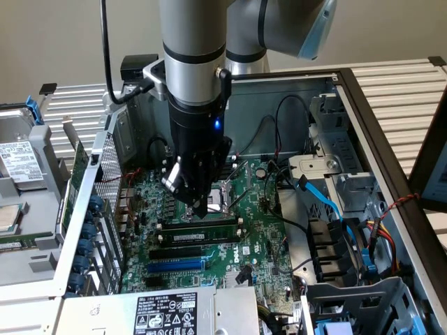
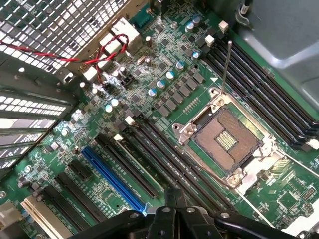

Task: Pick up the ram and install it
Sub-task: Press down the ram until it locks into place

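Just under the black claw [image 1: 200, 209] lies the green ram [image 1: 202, 227] with its black chips, seated on a green motherboard [image 1: 262, 241] dotted with silver-topped capacitors. Beside the claw run black memory slots [image 2: 164, 162] and a bright blue expansion slot [image 2: 113, 180]. Farther off, twisted red-and-black wires [image 2: 107, 50] cross a silver perforated grille [image 2: 60, 25].

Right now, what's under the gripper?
The gripper is down over the black memory slots on the motherboard. A green ram stands in the slot just below its tip, jaws shut. The contact point is hidden by the gripper.
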You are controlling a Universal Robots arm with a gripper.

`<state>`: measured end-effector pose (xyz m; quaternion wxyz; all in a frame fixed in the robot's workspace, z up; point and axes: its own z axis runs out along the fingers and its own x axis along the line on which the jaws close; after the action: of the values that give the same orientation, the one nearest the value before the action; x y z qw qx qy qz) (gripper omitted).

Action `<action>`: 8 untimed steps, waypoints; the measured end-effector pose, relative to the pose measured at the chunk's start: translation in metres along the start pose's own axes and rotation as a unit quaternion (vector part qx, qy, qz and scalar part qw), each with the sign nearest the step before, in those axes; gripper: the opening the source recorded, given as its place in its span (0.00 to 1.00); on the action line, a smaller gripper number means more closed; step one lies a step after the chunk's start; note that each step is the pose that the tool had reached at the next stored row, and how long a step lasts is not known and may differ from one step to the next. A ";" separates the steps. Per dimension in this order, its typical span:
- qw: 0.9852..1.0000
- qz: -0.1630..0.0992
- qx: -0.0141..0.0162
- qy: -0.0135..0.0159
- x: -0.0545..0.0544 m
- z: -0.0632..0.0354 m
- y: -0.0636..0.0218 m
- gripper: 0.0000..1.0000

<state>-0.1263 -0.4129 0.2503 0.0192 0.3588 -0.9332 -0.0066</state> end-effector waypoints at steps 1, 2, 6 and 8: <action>1.000 0.006 0.000 0.000 0.000 0.0001 0.0000 0.10; 1.000 0.011 0.001 0.001 0.000 0.0000 0.0000 0.10; 0.999 0.034 0.002 0.002 0.000 0.0000 0.0000 0.10; 0.999 0.045 0.002 0.002 0.000 0.0000 0.0000 0.10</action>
<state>-0.1263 -0.4129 0.2503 0.0206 0.3163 -0.9484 -0.0030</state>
